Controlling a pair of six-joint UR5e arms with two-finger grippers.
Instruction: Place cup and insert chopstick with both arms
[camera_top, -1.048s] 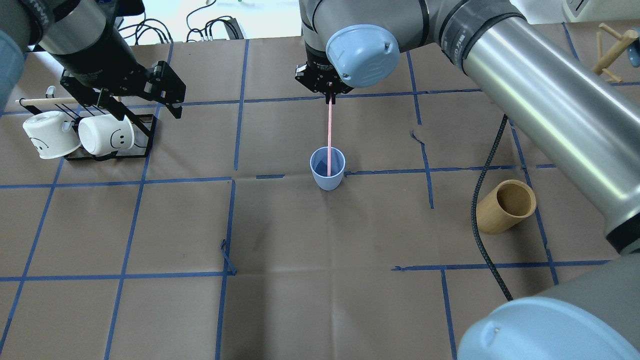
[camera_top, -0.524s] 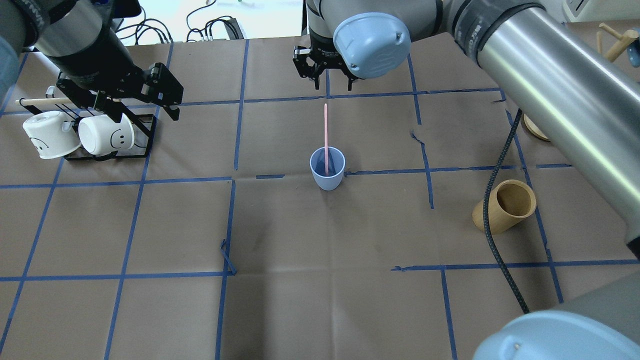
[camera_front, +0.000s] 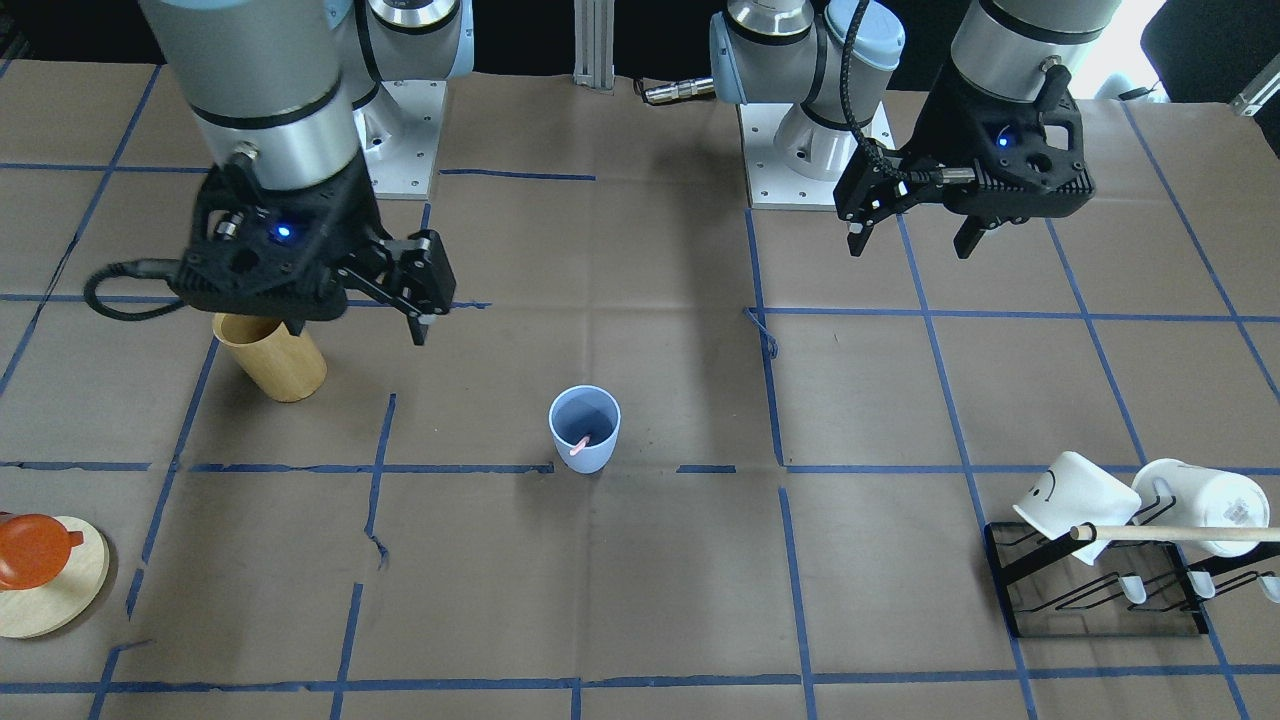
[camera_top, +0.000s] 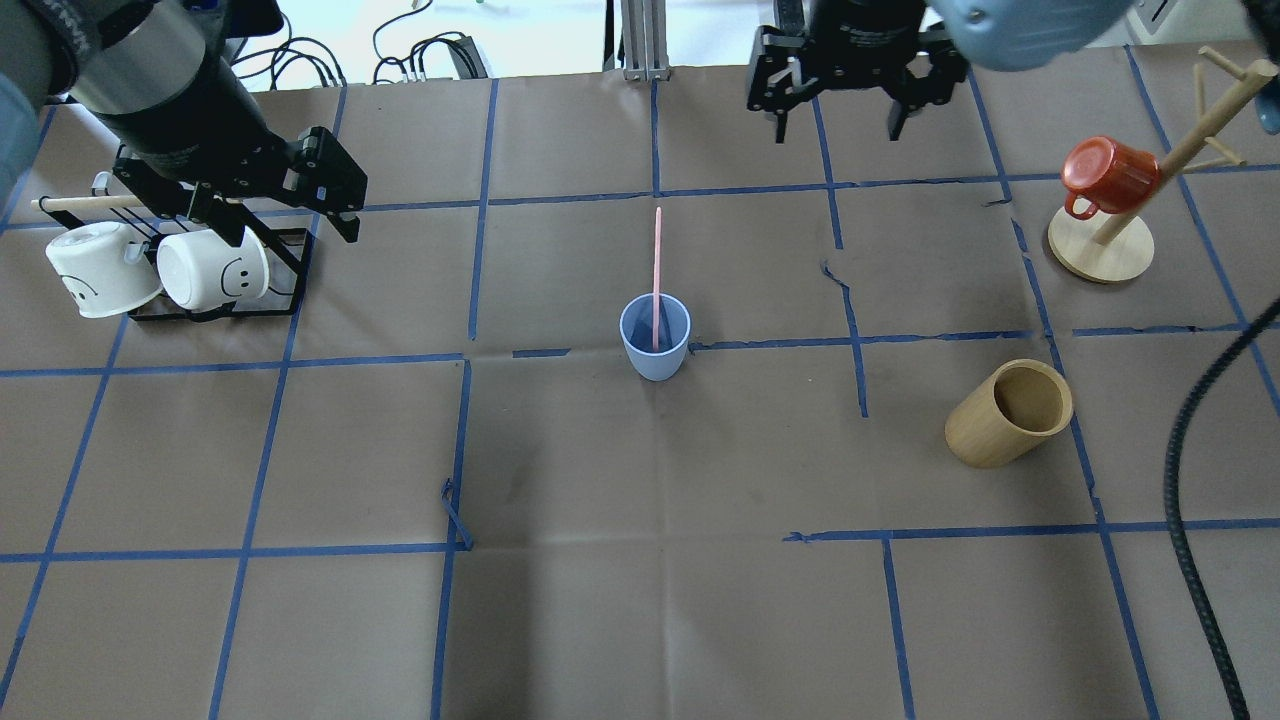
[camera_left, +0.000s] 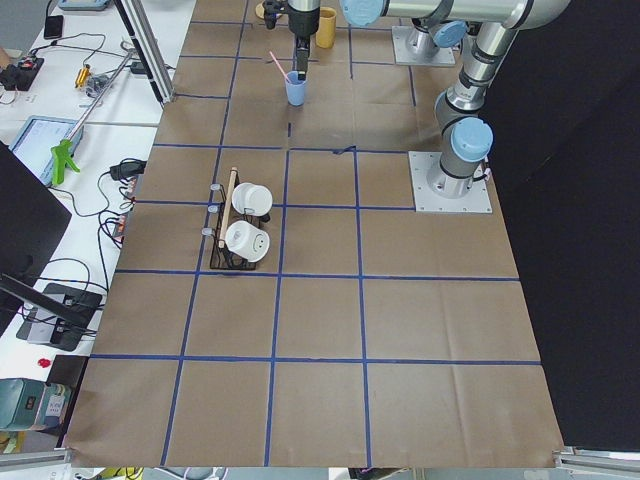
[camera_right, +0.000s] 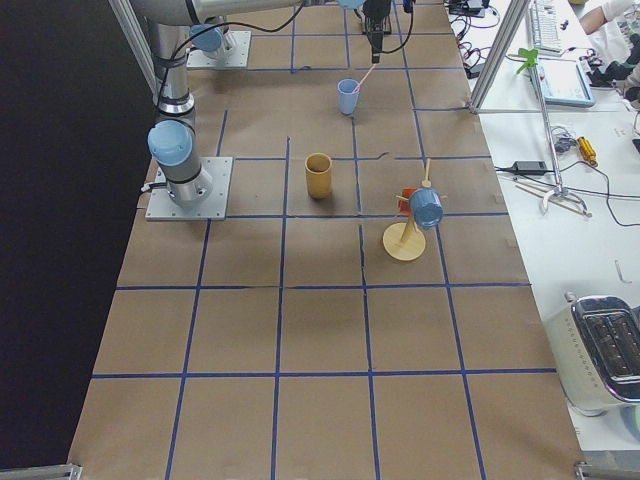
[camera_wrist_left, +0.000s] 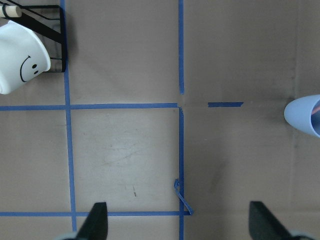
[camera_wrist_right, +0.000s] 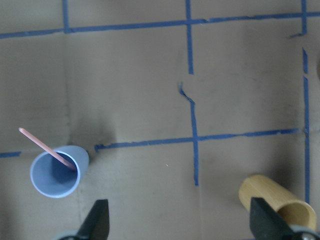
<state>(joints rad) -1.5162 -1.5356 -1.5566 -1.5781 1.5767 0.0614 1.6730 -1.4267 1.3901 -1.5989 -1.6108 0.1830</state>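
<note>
The light blue cup (camera_top: 655, 348) stands upright near the table's middle, also in the front view (camera_front: 584, 430). The pink chopstick (camera_top: 657, 265) stands in it, leaning on the rim; the right wrist view shows the chopstick (camera_wrist_right: 44, 145) sticking out of the cup (camera_wrist_right: 56, 174). My right gripper (camera_top: 836, 130) is open and empty, high over the far side of the table, well away from the cup. My left gripper (camera_top: 297, 230) is open and empty above bare table, far left of the cup. The cup's edge shows at the right of the left wrist view (camera_wrist_left: 304, 116).
A tan wooden cylinder (camera_top: 1005, 415) stands to the right of the cup. A black rack (camera_top: 215, 310) holds two white mugs (camera_top: 210, 272) and a wooden dowel (camera_top: 90, 202) at the left. A red mug (camera_top: 1105, 172) hangs on a wooden tree. A black cable (camera_top: 1190, 560) hangs at the right.
My right gripper opened, let go of the chopstick and drew away up and to the right. The chopstick stays in the cup. The left arm has barely moved.
</note>
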